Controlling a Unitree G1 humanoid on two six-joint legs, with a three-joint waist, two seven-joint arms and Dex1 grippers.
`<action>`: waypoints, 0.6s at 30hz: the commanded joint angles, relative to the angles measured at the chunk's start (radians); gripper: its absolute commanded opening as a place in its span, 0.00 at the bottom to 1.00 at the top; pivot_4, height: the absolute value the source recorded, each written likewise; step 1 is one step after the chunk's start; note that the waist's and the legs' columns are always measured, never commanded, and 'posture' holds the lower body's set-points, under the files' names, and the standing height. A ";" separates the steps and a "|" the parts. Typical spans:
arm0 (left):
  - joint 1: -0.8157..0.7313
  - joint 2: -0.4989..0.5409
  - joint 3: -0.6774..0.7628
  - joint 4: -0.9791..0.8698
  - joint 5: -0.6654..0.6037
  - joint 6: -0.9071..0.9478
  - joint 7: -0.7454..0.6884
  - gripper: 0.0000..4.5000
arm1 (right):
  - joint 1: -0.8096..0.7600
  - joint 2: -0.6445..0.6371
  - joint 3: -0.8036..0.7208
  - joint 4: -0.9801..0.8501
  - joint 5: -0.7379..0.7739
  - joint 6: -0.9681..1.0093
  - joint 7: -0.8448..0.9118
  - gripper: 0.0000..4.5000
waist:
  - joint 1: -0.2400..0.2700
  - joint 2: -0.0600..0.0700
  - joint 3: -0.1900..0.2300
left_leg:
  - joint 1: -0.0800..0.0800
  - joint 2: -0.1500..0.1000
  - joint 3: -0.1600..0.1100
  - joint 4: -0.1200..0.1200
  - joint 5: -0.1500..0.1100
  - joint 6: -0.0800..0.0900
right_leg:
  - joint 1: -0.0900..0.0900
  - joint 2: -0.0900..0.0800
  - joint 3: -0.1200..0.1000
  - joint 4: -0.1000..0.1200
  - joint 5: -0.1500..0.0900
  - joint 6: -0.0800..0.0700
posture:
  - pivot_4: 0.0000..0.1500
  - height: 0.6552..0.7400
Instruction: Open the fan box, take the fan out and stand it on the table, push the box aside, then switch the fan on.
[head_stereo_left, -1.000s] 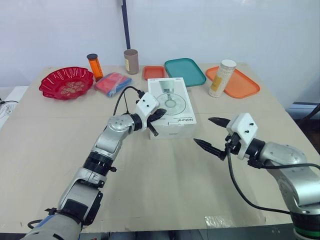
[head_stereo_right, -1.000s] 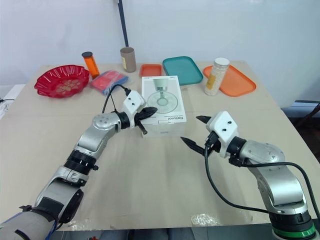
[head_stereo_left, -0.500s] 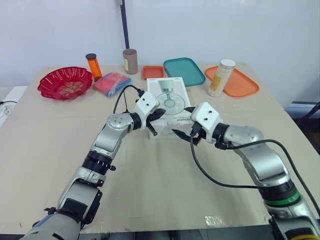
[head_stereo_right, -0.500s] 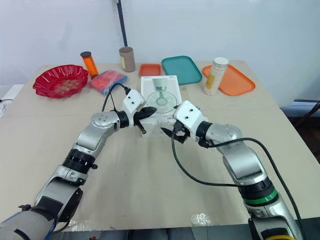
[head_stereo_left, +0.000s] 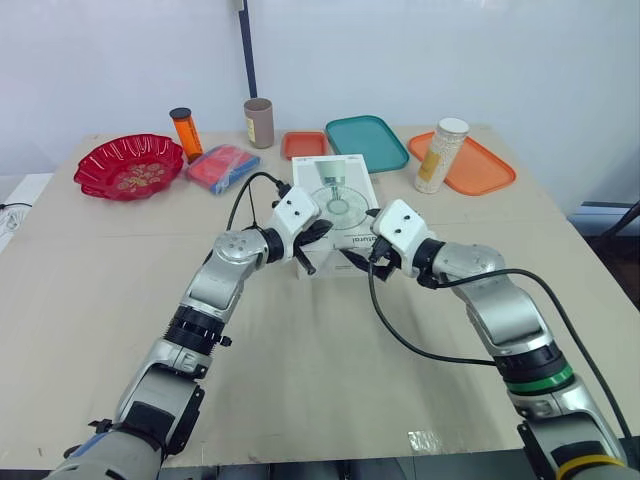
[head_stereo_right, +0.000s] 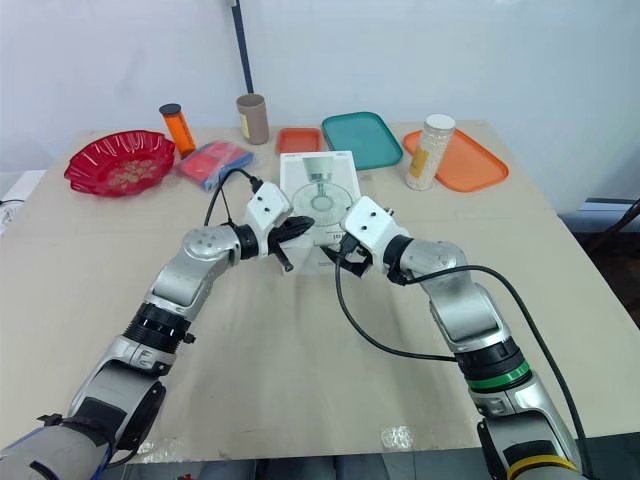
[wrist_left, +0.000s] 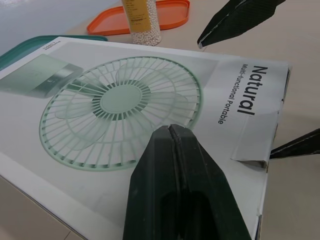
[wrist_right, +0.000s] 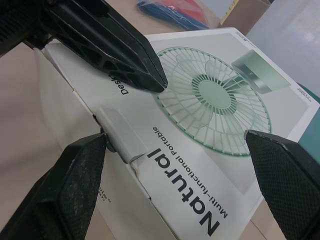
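Note:
The white fan box (head_stereo_left: 340, 200) lies flat at the table's centre, its printed fan picture facing up. My left gripper (head_stereo_left: 320, 232) is shut, and its tip (wrist_left: 171, 129) rests on the box top near the front left edge. My right gripper (head_stereo_left: 358, 240) is open at the box's front end. One of its fingers (wrist_right: 65, 190) sits against the small end flap (wrist_right: 120, 135), which is slightly raised. The other finger (wrist_right: 285, 170) hangs over the box top. Nothing is held between them. The box is closed.
Along the back of the table stand a red bowl (head_stereo_left: 130, 165), an orange bottle (head_stereo_left: 187, 130), a blue and red packet (head_stereo_left: 225, 165), a brown cup (head_stereo_left: 261, 122), a small orange tray (head_stereo_left: 305, 144), a teal tray (head_stereo_left: 367, 141), and an orange tray (head_stereo_left: 480, 170) with a jar (head_stereo_left: 440, 155) in front of it.
My right arm has swung left from the table's right side to the box's front end, staying open. The left gripper has kept its place on the box.

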 joint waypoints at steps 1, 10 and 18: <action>0.016 -0.007 -0.024 -0.021 0.006 0.005 -0.020 0.01 | -0.036 0.008 -0.044 -0.044 0.013 0.039 -0.001 1.00 | 0.000 0.000 0.000 | 0.000 0.000 0.000 0.000 0.000 0.000 | 0.000 0.000 0.000 0.000 0.000 0.000 | 1.00 1.00; 0.020 -0.018 -0.033 -0.023 0.004 -0.001 -0.025 0.01 | -0.061 0.012 -0.061 -0.044 0.020 0.069 0.003 1.00 | 0.000 0.000 0.000 | 0.000 0.000 0.000 0.000 0.000 0.000 | 0.000 0.000 0.000 0.000 0.000 0.000 | 1.00 1.00; 0.034 -0.021 -0.043 -0.036 0.005 -0.003 -0.042 0.01 | -0.085 0.033 -0.090 -0.050 0.037 0.115 -0.015 1.00 | 0.000 0.000 0.000 | 0.000 0.000 0.000 0.000 0.000 0.000 | 0.000 0.000 0.000 0.000 0.000 0.000 | 1.00 1.00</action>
